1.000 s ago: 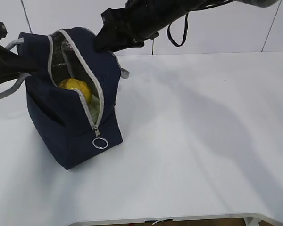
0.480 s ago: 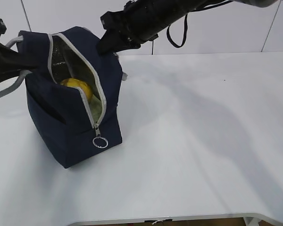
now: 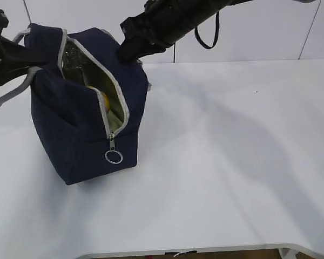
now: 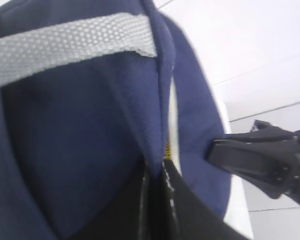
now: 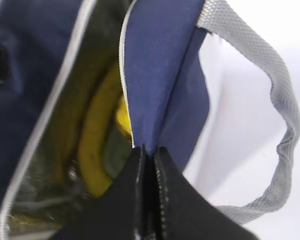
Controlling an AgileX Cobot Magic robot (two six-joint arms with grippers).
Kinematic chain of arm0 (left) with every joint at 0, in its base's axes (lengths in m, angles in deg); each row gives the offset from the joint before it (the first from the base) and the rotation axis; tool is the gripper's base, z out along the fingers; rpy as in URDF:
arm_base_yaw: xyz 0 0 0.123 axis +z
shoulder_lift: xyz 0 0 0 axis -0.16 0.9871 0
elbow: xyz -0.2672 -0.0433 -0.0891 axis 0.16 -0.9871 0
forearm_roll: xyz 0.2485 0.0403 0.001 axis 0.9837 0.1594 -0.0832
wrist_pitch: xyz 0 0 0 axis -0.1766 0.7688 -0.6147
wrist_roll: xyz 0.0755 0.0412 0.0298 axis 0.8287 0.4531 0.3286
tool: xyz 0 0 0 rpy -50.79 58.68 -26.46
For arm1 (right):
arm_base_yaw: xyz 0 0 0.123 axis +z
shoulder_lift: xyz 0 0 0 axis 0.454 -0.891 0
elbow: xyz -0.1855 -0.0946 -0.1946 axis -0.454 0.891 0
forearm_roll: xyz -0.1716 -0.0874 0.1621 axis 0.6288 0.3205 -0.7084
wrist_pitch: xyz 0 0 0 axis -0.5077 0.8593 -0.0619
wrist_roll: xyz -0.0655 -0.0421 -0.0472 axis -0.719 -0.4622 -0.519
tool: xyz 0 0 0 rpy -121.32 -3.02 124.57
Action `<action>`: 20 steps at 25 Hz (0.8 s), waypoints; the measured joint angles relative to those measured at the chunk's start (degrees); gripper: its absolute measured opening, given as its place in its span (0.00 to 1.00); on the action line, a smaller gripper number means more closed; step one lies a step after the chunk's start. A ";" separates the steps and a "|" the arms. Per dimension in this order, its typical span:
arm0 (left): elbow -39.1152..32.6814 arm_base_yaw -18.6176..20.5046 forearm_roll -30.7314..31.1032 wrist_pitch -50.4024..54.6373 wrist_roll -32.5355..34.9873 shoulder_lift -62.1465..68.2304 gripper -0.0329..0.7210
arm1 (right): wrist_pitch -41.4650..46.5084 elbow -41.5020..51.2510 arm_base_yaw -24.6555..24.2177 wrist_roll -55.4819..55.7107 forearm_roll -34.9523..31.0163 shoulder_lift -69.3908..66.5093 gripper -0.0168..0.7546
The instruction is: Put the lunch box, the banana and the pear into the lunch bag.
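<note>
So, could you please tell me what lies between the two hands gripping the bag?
Between the left hand and right hand lies the lunch bag's unzipped opening, with the banana inside, as the exterior and right wrist views show.

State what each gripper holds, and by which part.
Both hold the lunch bag: the left gripper pinches its fabric edge beside the zipper, the right gripper pinches the opposite edge of the opening.

A lab-like room: bare white table (image 3: 232,162), white panelled wall (image 3: 259,32).
</note>
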State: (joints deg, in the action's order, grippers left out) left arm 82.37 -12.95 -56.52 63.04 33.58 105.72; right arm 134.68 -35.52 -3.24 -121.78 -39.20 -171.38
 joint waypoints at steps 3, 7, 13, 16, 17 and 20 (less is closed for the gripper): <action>0.00 -1.63 -4.65 1.93 4.01 1.49 0.03 | 0.70 0.29 0.00 1.64 5.03 1.70 0.06; 0.49 -4.07 -5.91 5.01 6.65 5.68 0.03 | 1.46 0.66 0.00 3.66 8.71 3.60 0.06; 6.71 -8.54 -5.81 6.18 9.47 9.56 0.03 | -0.25 5.90 -0.10 8.09 16.04 9.01 0.05; 10.33 -10.33 -5.81 5.60 10.53 10.49 0.03 | -4.05 11.36 -0.80 8.58 16.73 12.79 0.05; 11.55 -10.90 -5.81 5.60 10.79 10.91 0.03 | -5.41 13.43 -1.12 8.73 16.77 14.26 0.05; 14.57 -12.80 -5.92 5.60 11.23 13.00 0.03 | -8.52 18.90 -2.86 9.07 16.77 18.39 0.05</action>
State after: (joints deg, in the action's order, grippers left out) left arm 96.94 -25.75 -62.44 68.64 44.81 118.72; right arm 126.16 -16.62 -6.11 -112.72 -22.43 -152.99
